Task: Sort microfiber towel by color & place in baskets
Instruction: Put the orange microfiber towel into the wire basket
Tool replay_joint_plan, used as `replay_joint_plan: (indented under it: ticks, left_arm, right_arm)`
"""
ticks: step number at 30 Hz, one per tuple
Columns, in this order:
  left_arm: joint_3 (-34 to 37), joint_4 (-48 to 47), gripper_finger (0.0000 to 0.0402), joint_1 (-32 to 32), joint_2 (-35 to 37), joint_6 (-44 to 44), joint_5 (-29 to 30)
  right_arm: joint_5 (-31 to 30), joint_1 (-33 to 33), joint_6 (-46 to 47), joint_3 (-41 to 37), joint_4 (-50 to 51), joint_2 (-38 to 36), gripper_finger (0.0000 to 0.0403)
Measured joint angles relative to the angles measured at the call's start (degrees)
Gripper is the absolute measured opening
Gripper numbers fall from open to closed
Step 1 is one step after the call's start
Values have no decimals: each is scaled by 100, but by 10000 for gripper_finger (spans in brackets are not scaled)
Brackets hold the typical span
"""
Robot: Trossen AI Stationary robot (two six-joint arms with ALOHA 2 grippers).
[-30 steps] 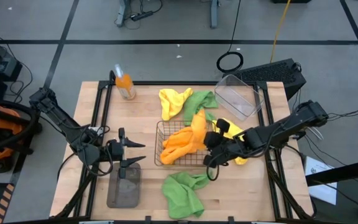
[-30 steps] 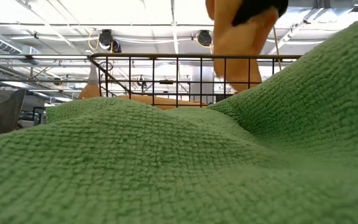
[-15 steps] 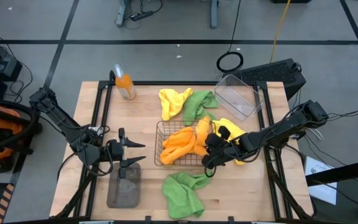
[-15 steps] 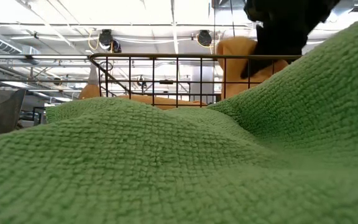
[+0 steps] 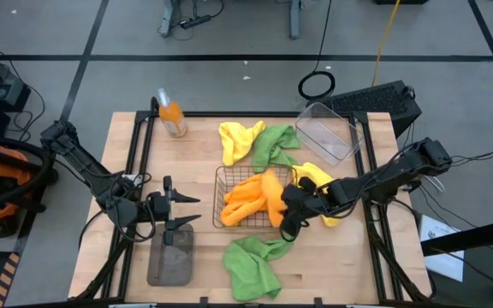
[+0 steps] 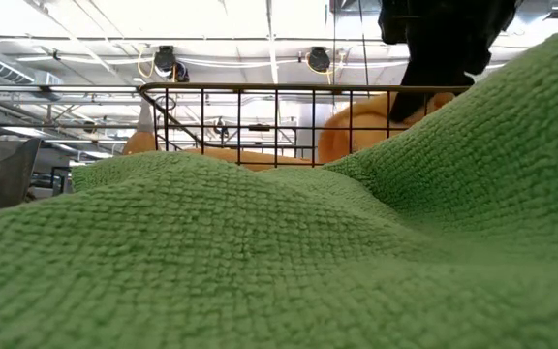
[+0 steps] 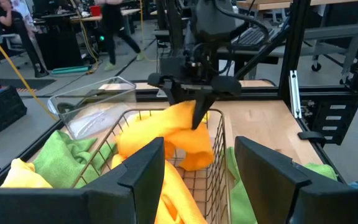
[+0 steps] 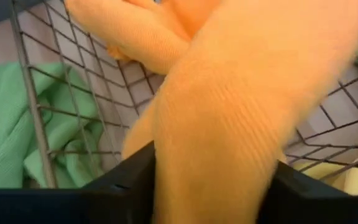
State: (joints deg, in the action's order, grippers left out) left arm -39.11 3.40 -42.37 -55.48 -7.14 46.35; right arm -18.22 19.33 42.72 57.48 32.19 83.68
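My right gripper [image 5: 286, 204] is over the right side of the square wire-mesh basket [image 5: 221, 201], opening to let go of an orange towel [image 5: 268, 195] that droops into the basket onto another orange towel [image 5: 240, 195]. The left wrist view shows this gripper [image 7: 196, 107] above the orange towel [image 7: 176, 137]. My left gripper [image 5: 187, 214] waits open above the far end of the grey tray [image 5: 171, 257]. The clear tub [image 5: 330, 133] stands at the far right. A green towel [image 5: 251, 261] lies in front of the basket. My right gripper is letting go of a bunched upper part of the orange towel [image 7: 190, 119] between its two fingers, which come from above and the table's right, slanting down. The cloth fills the space between the fingers [image 8: 126, 183]. The rest hangs slack below, inside the basket, its lower part on the orange towel there.
A yellow towel [image 5: 240, 139] and a green towel [image 5: 274, 144] lie beyond the basket, and another yellow towel [image 5: 317, 178] lies under my right arm. An orange bottle [image 5: 172, 118] stands at the far left. In the low view the near green towel [image 6: 260, 262] blocks most of the table.
My right gripper has moved down and a little toward the table's left, and is opening to let go of the orange towel. The towel, which hung high above the basket's right rim, has sunk into the basket and now bunches on the orange towel there.
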Motion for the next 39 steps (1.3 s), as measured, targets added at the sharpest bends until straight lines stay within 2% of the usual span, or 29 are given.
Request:
replay_joint_plan:
  ticks: [5,10,15,23,25,32,35,39]
  left_arm:
    - [0,0,202,0,0,1,0]
    - [0,-13,202,0,0,2,0]
    - [0,-175,202,1,0,-5,0]
    - [0,-231,202,0,0,-11,0]
    - [1,-227,202,2,-2,-9,0]
    - [2,-245,202,2,-2,-149,0]
    - [1,-249,202,2,-2,-149,0]
    - [2,-271,202,2,-4,-151,0]
  right_arm:
    - [54,-68,-323,625,911,0,256]
    - [55,-64,-849,1173,1265,0,263]
    - [-35,29,-1116,1442,1289,0,215]
    - [-119,-218,-907,920,1048,227,37]
    - [-94,-308,-920,784,854,396,10]
    - [46,-483,-1072,642,557,925,30]
    - [33,-471,-1073,646,526,894,31]
    - [-307,-307,-1008,798,566,624,34]
